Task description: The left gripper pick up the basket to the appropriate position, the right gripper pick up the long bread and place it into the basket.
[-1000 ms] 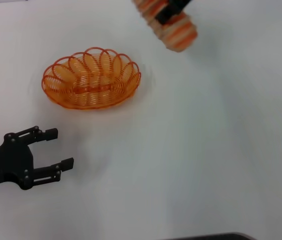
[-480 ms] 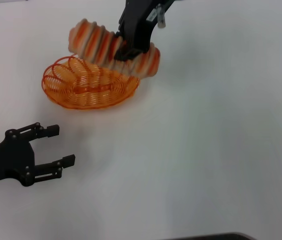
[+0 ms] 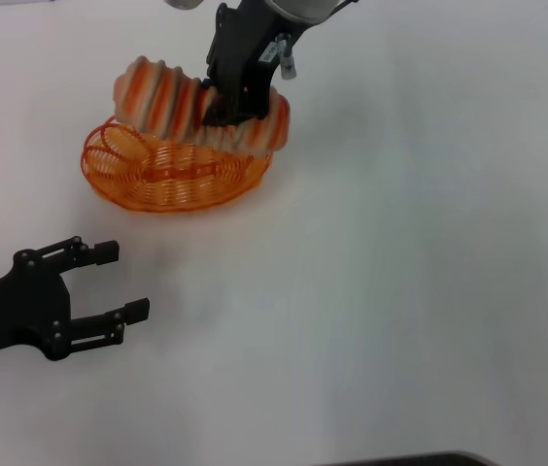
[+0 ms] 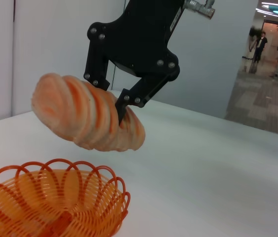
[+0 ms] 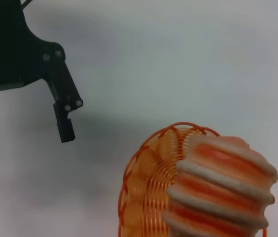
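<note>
The orange wire basket (image 3: 143, 180) sits on the white table at the back left. My right gripper (image 3: 227, 100) is shut on the long bread (image 3: 162, 97) and holds it slightly tilted just above the basket, lengthwise over it. The left wrist view shows the right gripper (image 4: 112, 96) holding the bread (image 4: 80, 113) clear above the basket (image 4: 55, 202). The right wrist view shows the bread (image 5: 218, 192) over the basket (image 5: 144, 182). My left gripper (image 3: 117, 283) is open and empty, near the front left, apart from the basket.
The white table (image 3: 400, 272) stretches bare to the right and front of the basket. A dark edge (image 3: 410, 458) shows at the bottom of the head view. One finger (image 5: 62, 106) of the left gripper shows in the right wrist view.
My right gripper has carried the bread from the back right leftward and down over the basket. The left gripper has barely moved. The basket has stayed in place.
</note>
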`<move>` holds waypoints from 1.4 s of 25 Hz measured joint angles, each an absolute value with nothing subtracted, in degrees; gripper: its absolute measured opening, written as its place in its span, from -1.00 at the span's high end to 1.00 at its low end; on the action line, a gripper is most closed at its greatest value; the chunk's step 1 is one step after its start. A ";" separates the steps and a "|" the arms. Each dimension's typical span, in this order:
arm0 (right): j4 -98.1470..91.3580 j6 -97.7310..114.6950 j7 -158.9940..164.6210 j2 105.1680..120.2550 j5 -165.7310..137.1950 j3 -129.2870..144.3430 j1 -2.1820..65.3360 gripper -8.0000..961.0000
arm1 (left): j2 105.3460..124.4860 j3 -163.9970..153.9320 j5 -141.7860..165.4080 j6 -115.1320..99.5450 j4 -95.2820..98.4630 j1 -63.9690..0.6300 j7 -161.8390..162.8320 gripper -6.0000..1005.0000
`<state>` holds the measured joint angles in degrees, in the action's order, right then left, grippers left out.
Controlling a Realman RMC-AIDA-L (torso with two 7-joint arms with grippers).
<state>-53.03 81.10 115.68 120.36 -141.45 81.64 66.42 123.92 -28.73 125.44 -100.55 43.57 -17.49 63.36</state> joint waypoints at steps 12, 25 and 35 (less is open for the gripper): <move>-52.21 77.35 115.93 120.39 -139.63 82.44 65.98 -0.02 | 123.88 -28.67 125.41 -100.50 43.56 -17.79 64.10 -0.62; -52.21 74.10 116.22 120.22 -137.84 82.02 63.97 -0.78 | 123.74 -28.56 125.42 -100.20 43.60 -17.84 64.16 -0.62; -52.56 81.77 102.31 119.59 -111.27 65.03 49.07 -0.85 | 123.82 -28.55 125.42 -100.10 42.83 -17.92 64.06 -0.62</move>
<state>-52.56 81.77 102.31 119.59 -111.27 65.03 49.07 123.82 -28.55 125.42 -100.10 42.83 -17.92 64.06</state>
